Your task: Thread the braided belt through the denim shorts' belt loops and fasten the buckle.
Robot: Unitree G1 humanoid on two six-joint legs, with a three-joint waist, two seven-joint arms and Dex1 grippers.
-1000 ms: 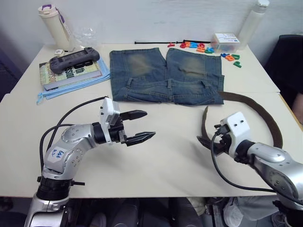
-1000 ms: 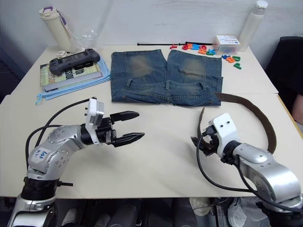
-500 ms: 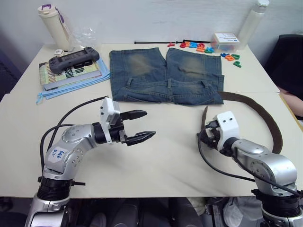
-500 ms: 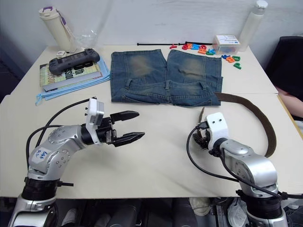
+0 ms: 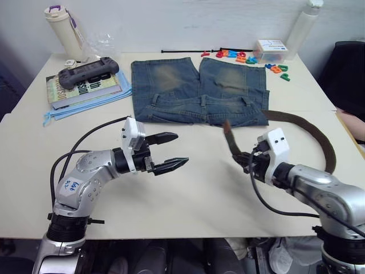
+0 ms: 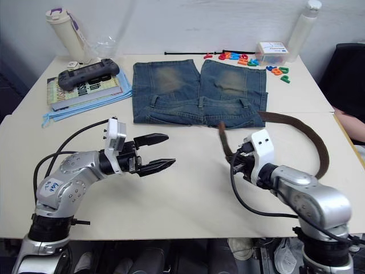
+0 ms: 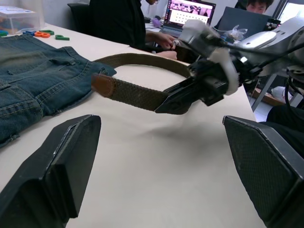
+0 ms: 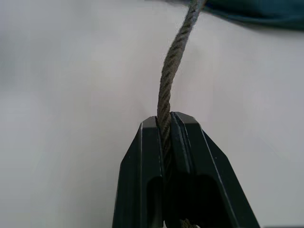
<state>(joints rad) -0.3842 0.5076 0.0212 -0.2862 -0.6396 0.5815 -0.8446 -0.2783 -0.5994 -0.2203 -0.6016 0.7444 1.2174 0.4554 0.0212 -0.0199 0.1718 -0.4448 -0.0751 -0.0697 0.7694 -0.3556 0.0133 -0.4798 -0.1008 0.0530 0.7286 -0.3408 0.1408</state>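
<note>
The denim shorts [image 5: 199,85] lie flat at the table's far middle, waistband toward me, with belt loops [image 5: 203,101] along it. The braided belt [image 5: 311,128] curves from the shorts' right waistband corner round to my right gripper [image 5: 245,161], which is shut on it a little behind its brown tip. That tip stands raised off the table, just in front of the waistband. In the right wrist view the jaws pinch the woven strap [image 8: 178,47] edge-on. My left gripper [image 5: 181,149] hovers open over the table, left of the belt tip. The buckle is hidden.
On the far left, a game controller [image 5: 88,71] rests on a book over a light-blue cloth [image 5: 85,103], beside a bottle [image 5: 63,28]. Coloured letters [image 5: 239,56], a plastic box [image 5: 272,50], a white bottle [image 5: 302,28] and a black cord [image 5: 182,51] line the back. People sit at laptops [image 7: 190,12] beyond the table's right end.
My right gripper has shut on the belt near its tip and lifted it; the tip has swung up and toward the shorts. The left arm has not moved.
</note>
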